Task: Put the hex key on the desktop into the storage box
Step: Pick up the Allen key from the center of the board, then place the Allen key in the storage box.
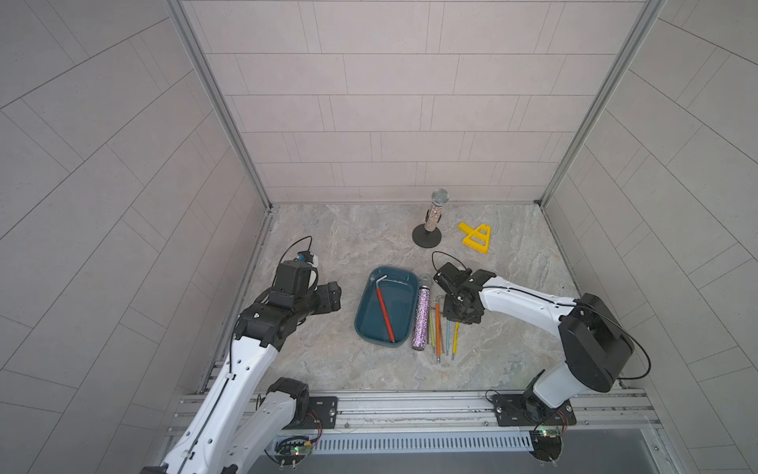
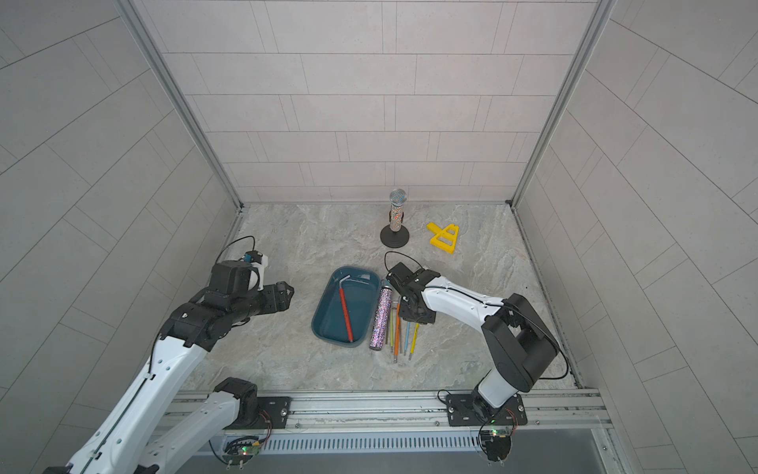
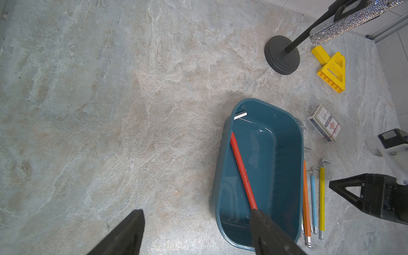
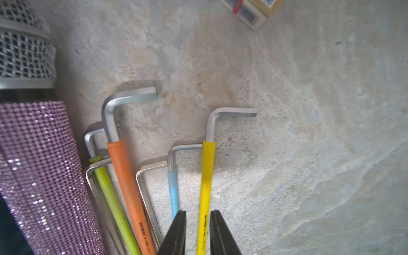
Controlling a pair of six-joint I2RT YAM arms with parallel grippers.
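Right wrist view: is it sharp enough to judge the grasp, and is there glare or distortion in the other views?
Right wrist view: yellow hex key and fingertips fairly sharp, card box soft, cut off at the frame edge. Left wrist view: sharp, with pale reflections on the storage box floor. Both top views: even, soft light, wide-angle lens tilting the walls outward; hex keys small.

From overhead at the front rail you get both top views looking down on the whole marble desktop (image 1: 336, 242), while your left wrist camera looks from mid-height onto the storage box (image 3: 287, 154) and your right wrist camera sits close over the yellow-sleeved hex key (image 4: 206, 176), which all views share.
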